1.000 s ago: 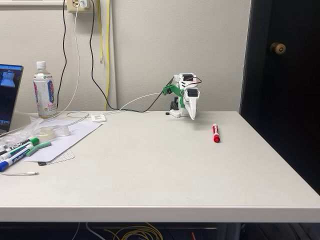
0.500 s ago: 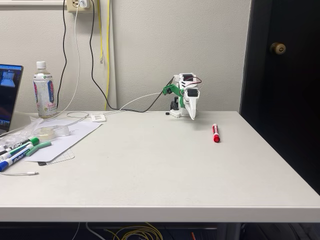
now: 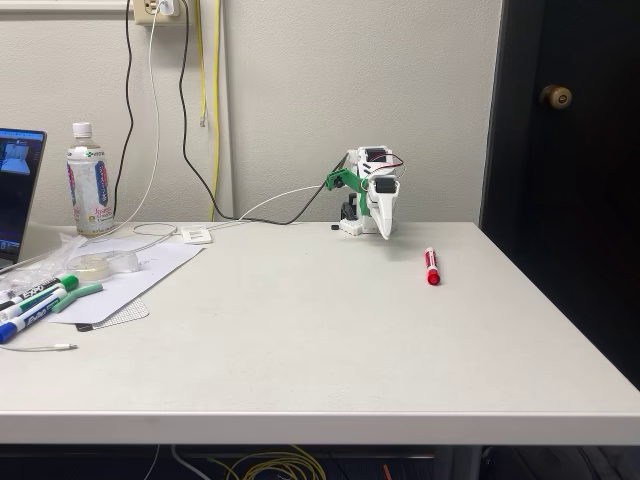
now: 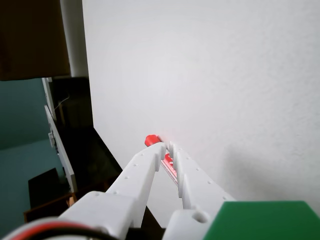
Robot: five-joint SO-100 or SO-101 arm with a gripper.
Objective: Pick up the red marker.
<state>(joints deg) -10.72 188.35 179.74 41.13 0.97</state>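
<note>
Right now I see my fingers (image 3: 384, 232) nearly closed and empty, folded at the arm's base, while the marker (image 3: 431, 266) lies on the tabletop (image 3: 320, 340) near them, to their right in the fixed view.

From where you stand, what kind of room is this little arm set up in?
Probably an office or workroom: a plain table against a wall, a laptop at its left edge, whiteboard markers beside a water bottle, and cables hanging from a wall socket.

red marker (image 3: 432, 267), lying flat, table's right side
</note>
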